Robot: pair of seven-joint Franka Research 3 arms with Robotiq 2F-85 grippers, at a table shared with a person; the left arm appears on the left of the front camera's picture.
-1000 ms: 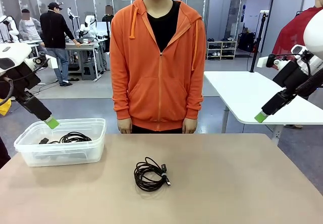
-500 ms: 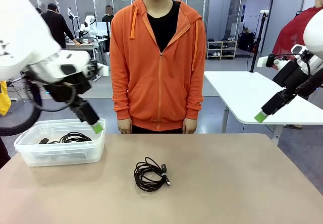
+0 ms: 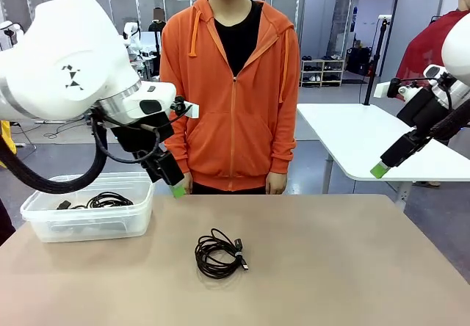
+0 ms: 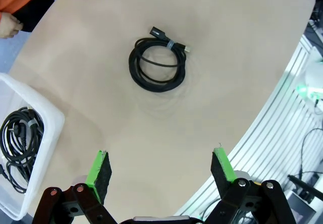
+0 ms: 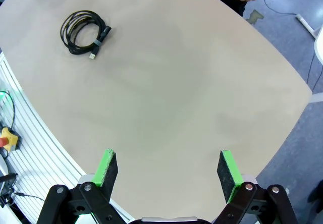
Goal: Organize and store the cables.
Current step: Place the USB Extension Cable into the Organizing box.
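One coiled black cable [image 3: 218, 253] lies loose near the middle of the tan table [image 3: 330, 267]; the same cable [image 4: 157, 65] lies ahead of my left fingers in the left wrist view, and this cable [image 5: 83, 31] sits far off in the right wrist view. More coiled cables [image 3: 106, 200] rest inside a clear plastic bin [image 3: 44, 228] at the table's left; they also lie in the bin [image 4: 48, 114] as cables [image 4: 20, 138]. My left gripper [image 3: 176, 189] hangs open above the table just right of the bin, left gripper [image 4: 161, 169] empty. My right gripper [image 3: 379, 169] is open, high off the table's right side, right gripper [image 5: 168, 168] empty.
A person in an orange hoodie [image 3: 229, 91] stands at the far edge, hands [image 3: 275, 184] down at the sides. A white table [image 3: 367, 139] stands behind on the right. Bare tabletop surrounds the loose cable.
My left arm has swung right from above the bin's left end to just past the bin's right edge. The right arm, cable and person have stayed still.
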